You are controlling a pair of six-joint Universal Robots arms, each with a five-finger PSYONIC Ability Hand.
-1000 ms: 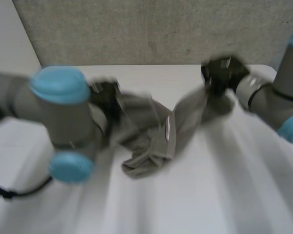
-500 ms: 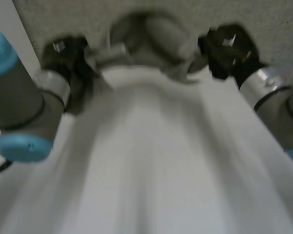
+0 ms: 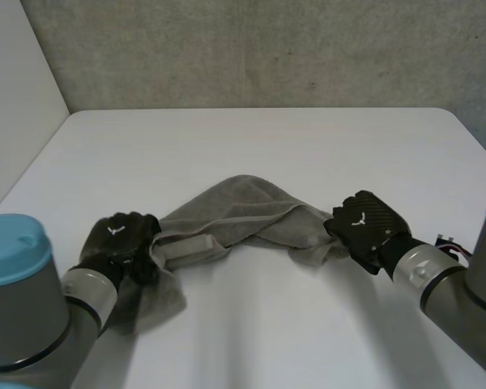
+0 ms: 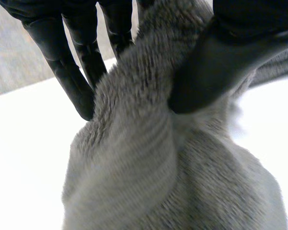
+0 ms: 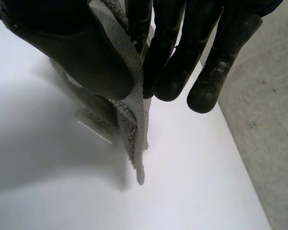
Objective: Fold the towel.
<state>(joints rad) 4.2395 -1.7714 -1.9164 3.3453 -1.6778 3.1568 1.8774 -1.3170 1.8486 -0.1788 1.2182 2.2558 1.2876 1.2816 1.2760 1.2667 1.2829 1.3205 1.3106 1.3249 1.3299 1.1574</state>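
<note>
The towel (image 3: pixel 241 212) lies rumpled around the middle of the bench (image 3: pixel 251 138), with the left hand (image 3: pixel 120 245) and right hand (image 3: pixel 363 227) each pinching one end. Because it is twisted, it may fold crooked or slip free.

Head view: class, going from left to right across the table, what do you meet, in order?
Left arm → left hand → towel, held at each end by a hand → right hand → right arm.
</note>
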